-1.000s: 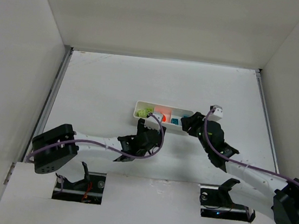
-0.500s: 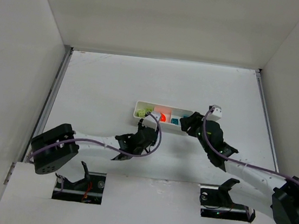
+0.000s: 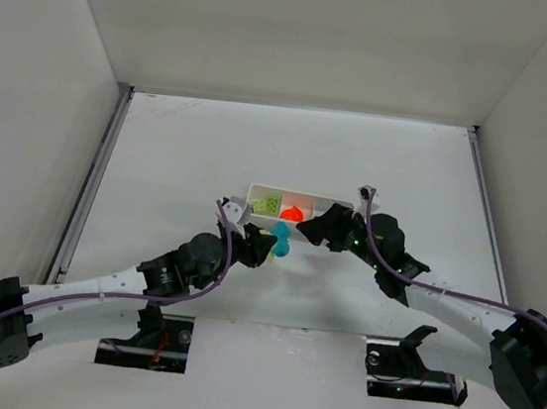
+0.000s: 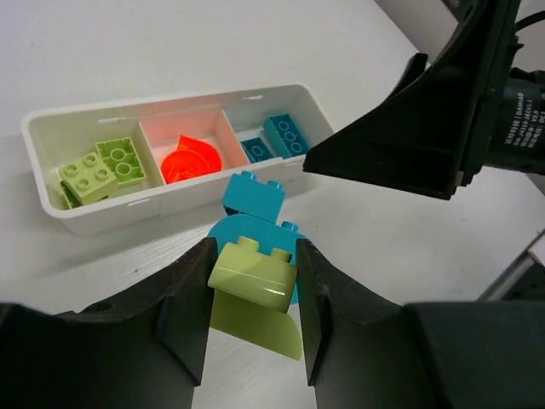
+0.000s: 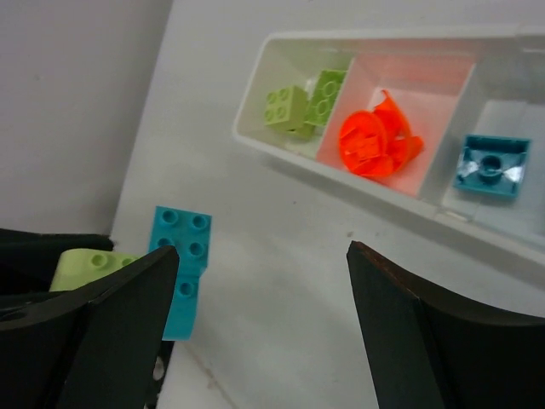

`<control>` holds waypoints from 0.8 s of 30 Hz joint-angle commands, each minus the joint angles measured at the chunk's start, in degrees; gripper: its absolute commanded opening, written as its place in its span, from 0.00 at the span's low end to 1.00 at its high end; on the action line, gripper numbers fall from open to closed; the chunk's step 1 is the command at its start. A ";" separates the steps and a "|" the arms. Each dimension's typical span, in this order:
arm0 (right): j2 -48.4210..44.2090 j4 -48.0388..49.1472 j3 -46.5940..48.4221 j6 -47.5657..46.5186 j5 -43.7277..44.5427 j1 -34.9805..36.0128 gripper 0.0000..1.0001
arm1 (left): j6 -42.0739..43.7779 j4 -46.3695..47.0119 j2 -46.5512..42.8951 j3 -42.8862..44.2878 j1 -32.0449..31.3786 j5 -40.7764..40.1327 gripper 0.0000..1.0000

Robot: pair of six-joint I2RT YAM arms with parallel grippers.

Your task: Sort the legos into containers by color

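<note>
Left gripper [image 4: 254, 266] clamped on a small yellow-green plastic lego [image 4: 255, 279] (cyan-blue plastic bricks [image 4: 253, 198] touching it), near white three-compartment plastic tray [image 4: 102, 220], right gripper [image 5: 260, 290] spread wide, empty.

Between the left jaws, the yellow-green lego [image 4: 255, 285] covers the lower part of the cyan lego [image 4: 253, 198] beyond it. From above, the right jaws hide one end compartment of the tray [image 3: 265, 190]; the right wrist view crops that same end

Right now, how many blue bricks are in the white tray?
2. Both lie in the tray's end compartment, beside the orange piece's: a small blue brick by the divider and a longer blue brick next to it. More may be hidden.
</note>
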 commanded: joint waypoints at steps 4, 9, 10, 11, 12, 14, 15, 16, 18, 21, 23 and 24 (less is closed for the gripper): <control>-0.15 8.47 2.83 6.37 -8.78 0.28 0.88 | 0.34 -1.42 -1.70 0.11 -0.11 4.75 0.26; 2.92 11.72 2.92 9.62 -12.11 0.98 0.88 | 0.87 -1.24 -0.91 0.90 -0.73 5.72 0.26; 3.53 12.16 2.83 10.15 -12.64 1.16 0.87 | 0.87 -1.15 -0.91 0.99 -0.73 5.72 0.26; 3.97 12.51 2.75 10.85 -12.91 1.24 0.86 | 1.04 -1.07 -1.00 1.08 -0.90 5.72 0.26; 4.24 12.78 2.57 11.29 -13.00 1.42 0.86 | 1.13 -0.98 -1.09 1.08 -0.99 5.72 0.26; 4.85 13.31 2.40 11.73 -13.00 1.77 0.84 | 1.40 -0.89 -1.35 1.25 -1.17 5.72 0.26; 5.21 13.31 2.39 11.82 -13.00 1.86 0.83 | 1.48 -0.89 -1.44 1.34 -1.25 5.72 0.26; 5.56 13.31 2.48 12.00 -13.09 2.03 0.82 | 1.66 -0.89 -1.52 1.43 -1.26 5.72 0.26; 6.26 13.39 2.74 12.09 -13.26 2.30 0.80 | 1.84 -0.89 -1.79 1.52 -1.43 5.72 0.26; 7.23 13.57 2.92 12.09 -13.26 2.74 0.73 | 1.92 -0.89 -2.05 1.69 -1.96 5.72 0.26; 7.84 13.83 3.01 12.26 -13.00 2.83 0.67 | 2.10 -0.89 -2.23 1.69 -1.96 5.72 0.26; 8.19 13.84 3.10 12.52 -13.00 2.83 0.65 | 2.10 -0.89 -2.40 1.69 -2.05 5.72 0.26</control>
